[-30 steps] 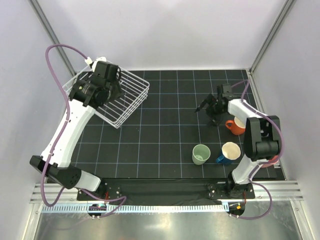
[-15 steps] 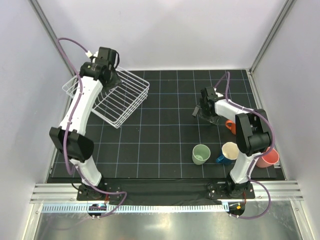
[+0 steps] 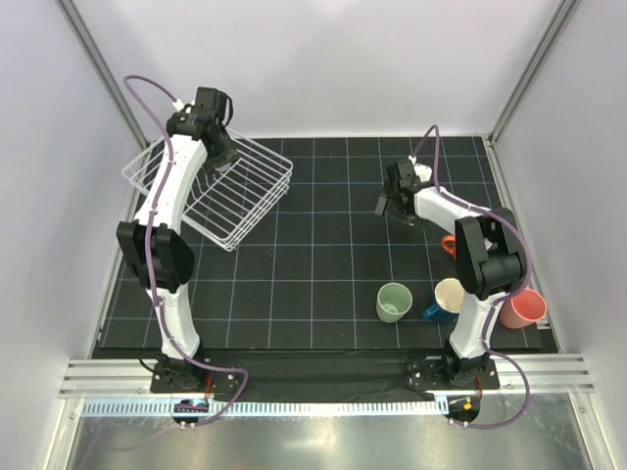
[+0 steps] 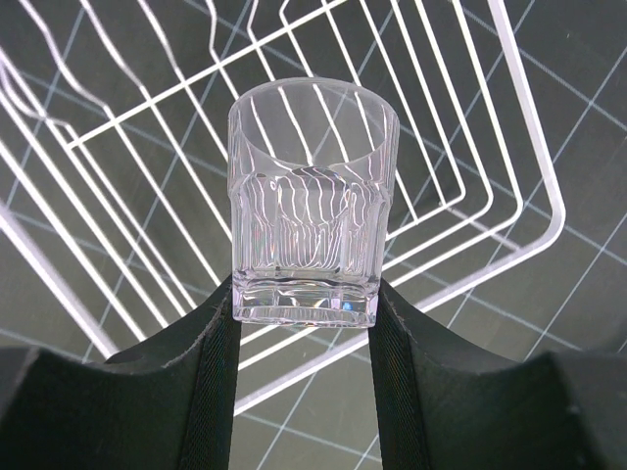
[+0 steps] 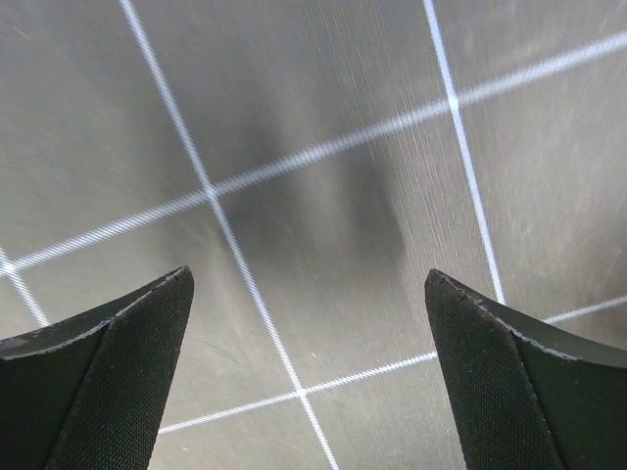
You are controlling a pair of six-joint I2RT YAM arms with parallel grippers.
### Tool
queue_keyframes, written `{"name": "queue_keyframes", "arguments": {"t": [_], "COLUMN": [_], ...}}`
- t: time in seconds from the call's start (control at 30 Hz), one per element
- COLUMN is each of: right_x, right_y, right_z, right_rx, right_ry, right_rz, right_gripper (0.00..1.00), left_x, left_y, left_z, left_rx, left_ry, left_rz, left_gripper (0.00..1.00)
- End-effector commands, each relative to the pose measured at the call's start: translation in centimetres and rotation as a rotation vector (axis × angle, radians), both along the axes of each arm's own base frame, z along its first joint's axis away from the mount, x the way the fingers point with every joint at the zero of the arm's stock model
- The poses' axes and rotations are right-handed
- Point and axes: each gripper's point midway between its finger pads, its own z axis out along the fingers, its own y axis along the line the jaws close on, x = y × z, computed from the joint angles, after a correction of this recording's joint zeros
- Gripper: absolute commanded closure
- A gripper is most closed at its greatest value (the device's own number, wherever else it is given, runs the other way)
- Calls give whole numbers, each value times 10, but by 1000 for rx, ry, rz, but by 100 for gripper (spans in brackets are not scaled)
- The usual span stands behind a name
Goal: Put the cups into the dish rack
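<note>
My left gripper (image 4: 305,323) is shut on the base of the clear glass (image 4: 312,201) and holds it above the white wire dish rack (image 4: 509,166). In the top view that gripper (image 3: 217,147) hangs over the rack (image 3: 257,220) at the far left; the glass is not discernible there. My right gripper (image 3: 390,206) is open and empty, low over the bare mat at the far right. The pale green cup (image 3: 393,302) and the dark blue mug (image 3: 448,298) stand near the front. The orange cup (image 3: 449,245) is mostly hidden behind the right arm. The pink cup (image 3: 520,307) lies at the right edge.
The black gridded mat (image 3: 323,264) covers the table. Metal frame posts stand at the back corners, with white walls on both sides. The right wrist view shows only mat (image 5: 323,196) between the fingers.
The left arm has swung its elbow right and farther back, keeping the gripper over the rack. The right gripper has moved slightly farther back, away from the orange cup.
</note>
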Motion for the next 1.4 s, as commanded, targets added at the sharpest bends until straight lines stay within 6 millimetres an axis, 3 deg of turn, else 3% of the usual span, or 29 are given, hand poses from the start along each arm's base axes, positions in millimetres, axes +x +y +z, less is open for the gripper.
{"name": "queue_keyframes", "arguments": {"t": [0.0,0.17,0.2,0.27,0.3,0.5,0.67,0.87,1.17,1.2,1.37], "right_x": [25,25,23,21,15,-6,-25,-50,-69,-70,-75], "right_y": [0,5,7,16,16,35,33,28,17,16,15], "right_z": [30,69,84,101,110,153,189,209,205,203,199], "right_rx": [-43,-18,-7,25,18,107,125,135,102,106,106], "right_ry": [-82,-148,-169,-180,-175,-220,-250,-251,-228,-224,-211], "right_rz": [2,44,59,107,127,223,232,247,237,230,226], "right_gripper": [0,0,0,0,0,0,0,0,0,0,0], "left_x": [21,41,45,53,57,78,88,109,118,119,128], "left_y": [-2,-10,-10,-14,-17,-26,-31,-33,-24,-33,-33], "left_z": [11,3,-8,-6,-18,-37,-64,-79,-91,-89,-85], "left_rx": [-22,-42,-40,-51,-61,-112,-153,-276,-443,-508,-611], "left_ry": [-61,-65,-43,-55,-33,-41,-14,-29,-13,-5,-20], "left_rz": [-15,-36,-34,-34,-42,-18,21,84,259,248,320], "left_gripper": [100,100,100,100,100,100,100,100,100,100,100]}}
